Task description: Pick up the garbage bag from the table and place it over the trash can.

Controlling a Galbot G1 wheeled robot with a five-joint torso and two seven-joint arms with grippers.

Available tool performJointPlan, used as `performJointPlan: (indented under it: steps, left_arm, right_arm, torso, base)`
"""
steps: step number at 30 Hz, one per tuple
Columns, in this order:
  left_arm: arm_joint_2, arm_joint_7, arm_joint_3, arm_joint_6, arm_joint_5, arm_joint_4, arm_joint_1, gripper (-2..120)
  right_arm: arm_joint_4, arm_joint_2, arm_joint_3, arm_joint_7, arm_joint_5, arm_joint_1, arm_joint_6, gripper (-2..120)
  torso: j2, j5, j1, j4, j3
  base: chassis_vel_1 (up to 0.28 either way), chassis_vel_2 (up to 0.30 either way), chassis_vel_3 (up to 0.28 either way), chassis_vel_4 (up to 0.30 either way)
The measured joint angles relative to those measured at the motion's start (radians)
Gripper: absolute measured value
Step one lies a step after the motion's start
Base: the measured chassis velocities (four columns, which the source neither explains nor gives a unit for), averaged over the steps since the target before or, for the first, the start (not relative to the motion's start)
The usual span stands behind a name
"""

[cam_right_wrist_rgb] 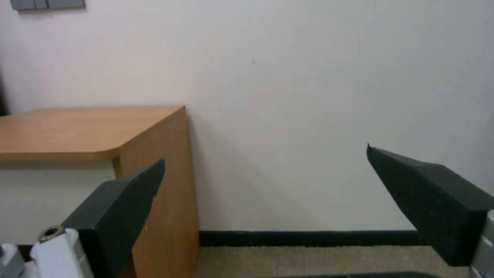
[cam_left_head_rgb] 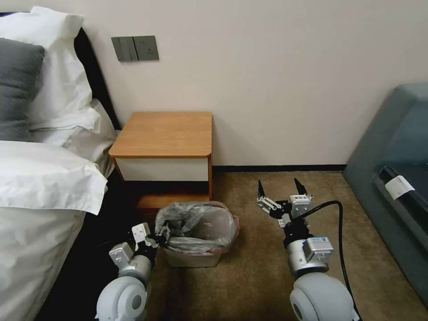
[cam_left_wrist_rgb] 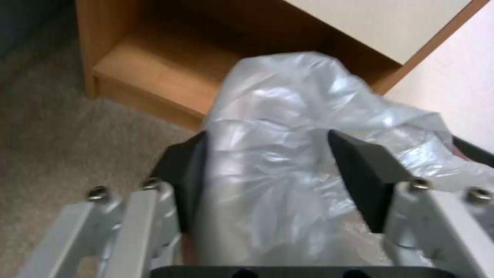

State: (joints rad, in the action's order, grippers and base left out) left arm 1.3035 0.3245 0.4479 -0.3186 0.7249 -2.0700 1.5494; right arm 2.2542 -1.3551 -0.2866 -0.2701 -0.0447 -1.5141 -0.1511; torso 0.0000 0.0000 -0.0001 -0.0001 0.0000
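The garbage bag (cam_left_head_rgb: 196, 223), crinkled translucent grey with a pinkish edge, lies draped over the mouth of the cream trash can (cam_left_head_rgb: 191, 258), which stands on the carpet in front of the table (cam_left_head_rgb: 165, 133). My left gripper (cam_left_head_rgb: 162, 234) is at the can's left rim. In the left wrist view its dark fingers (cam_left_wrist_rgb: 360, 173) stand wide apart, and a bunched fold of the bag (cam_left_wrist_rgb: 278, 135) rises between them. The gripper (cam_left_wrist_rgb: 265, 162) is open around that fold. My right gripper (cam_left_head_rgb: 281, 186) hovers open over the carpet to the right of the can, holding nothing (cam_right_wrist_rgb: 265, 170).
A bed (cam_left_head_rgb: 40, 187) with white sheets and pillows fills the left side, close to my left arm. A grey-blue sofa (cam_left_head_rgb: 397, 178) stands at the right. The wall with a switch panel (cam_left_head_rgb: 135, 48) is behind the table. Open carpet (cam_left_head_rgb: 249, 276) lies between my arms.
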Motion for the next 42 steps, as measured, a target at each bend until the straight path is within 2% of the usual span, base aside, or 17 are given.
performJointPlan:
  steps: [2,3,7,11,15,20,21,24,25,27,29,31,33,36,42]
  left_arm:
    - [-0.005,0.000,0.003,0.000,-0.035,-0.005,0.005,74]
    - [-0.005,0.000,0.003,0.000,-0.035,-0.005,0.005,74]
    - [-0.015,-0.008,0.010,0.005,-0.132,-0.013,0.013,94]
    - [-0.021,-0.012,0.018,0.005,-0.158,-0.022,0.014,99]
    - [-0.026,-0.023,0.025,0.030,-0.208,-0.025,0.022,100]
    - [-0.037,-0.088,0.049,0.138,-0.326,-0.069,0.068,100]
    - [-0.037,-0.088,0.049,0.138,-0.326,-0.069,0.068,100]
    - [-0.047,-0.149,0.064,0.245,-0.439,-0.105,0.119,100]
    - [-0.047,-0.149,0.064,0.245,-0.439,-0.105,0.119,100]
    - [-0.047,-0.175,0.070,0.300,-0.494,-0.135,0.159,100]
    - [-0.046,-0.179,0.071,0.305,-0.500,-0.140,0.164,100]
    - [-0.033,-0.203,0.074,0.342,-0.543,-0.198,0.209,100]
    - [-0.028,-0.204,0.077,0.350,-0.551,-0.228,0.225,100]
    - [-0.011,-0.203,0.079,0.340,-0.566,-0.315,0.279,100]
    - [0.005,-0.190,0.078,0.296,-0.593,-0.373,0.346,100]
  right_arm:
    - [-0.002,0.000,0.000,-0.002,-0.004,0.003,-0.001,100]
    - [-0.002,0.000,0.000,-0.002,-0.004,0.003,-0.001,100]
    - [-0.006,-0.002,0.002,-0.008,-0.008,0.004,-0.001,100]
    - [-0.006,-0.001,0.002,-0.011,-0.012,0.004,-0.001,100]
    - [-0.004,-0.001,0.001,-0.012,-0.015,0.004,-0.001,100]
    - [-0.001,-0.005,-0.003,-0.020,-0.027,-0.022,0.012,100]
    - [-0.001,-0.005,-0.003,-0.020,-0.027,-0.022,0.012,100]
    - [-0.020,-0.011,-0.008,0.009,-0.011,-0.072,0.062,100]
    - [-0.020,-0.011,-0.008,0.009,-0.011,-0.072,0.062,100]
    - [-0.027,-0.019,-0.017,0.040,0.018,-0.115,0.102,100]
    - [-0.027,-0.020,-0.018,0.043,0.021,-0.119,0.105,100]
    - [-0.013,-0.043,-0.036,0.074,0.050,-0.184,0.143,100]
    - [0.002,-0.053,-0.043,0.080,0.059,-0.214,0.156,100]
    - [0.070,-0.085,-0.064,0.094,0.077,-0.296,0.171,100]
    - [0.107,-0.100,-0.086,0.102,0.080,-0.344,0.192,100]
  torso:
    - [0.000,0.0000,0.000,0.0000,0.000]
    - [0.000,0.0000,0.000,0.0000,0.000]
    - [0.000,-0.0001,0.000,0.0000,0.000]
    - [0.000,0.0000,0.000,0.0000,0.000]
    - [0.000,-0.0001,0.000,0.0000,0.000]
    - [0.000,-0.0001,0.000,0.0001,0.000]
    - [0.000,-0.0001,0.000,0.0001,0.000]
    - [0.000,0.0000,0.000,0.0000,0.000]
    - [0.000,0.0000,0.000,0.0000,0.000]
    - [0.000,0.0001,0.000,0.0000,0.000]
    - [0.000,0.0001,0.000,0.0000,0.000]
    - [0.000,0.0000,0.000,0.0001,0.000]
    - [0.000,0.0000,0.000,0.0001,0.000]
    - [0.000,0.0000,0.000,0.0000,0.000]
    - [0.000,-0.0001,0.000,0.0000,0.000]
  base:
    - [0.000,0.000,0.000,0.000]
    - [0.000,0.000,0.000,0.000]
    - [0.000,0.000,0.000,0.000]
    - [0.000,0.000,0.000,0.000]
    - [0.000,0.000,0.000,0.000]
    - [0.000,0.000,0.000,0.000]
    - [0.000,0.000,0.000,0.000]
    - [0.000,0.000,0.000,0.000]
    - [0.000,0.000,0.000,0.000]
    - [0.000,0.000,0.000,0.000]
    - [0.000,0.000,0.000,0.000]
    - [0.000,0.000,0.000,0.000]
    - [0.000,0.000,0.000,0.000]
    - [0.000,0.000,0.000,0.000]
    - [0.000,0.000,0.000,0.000]
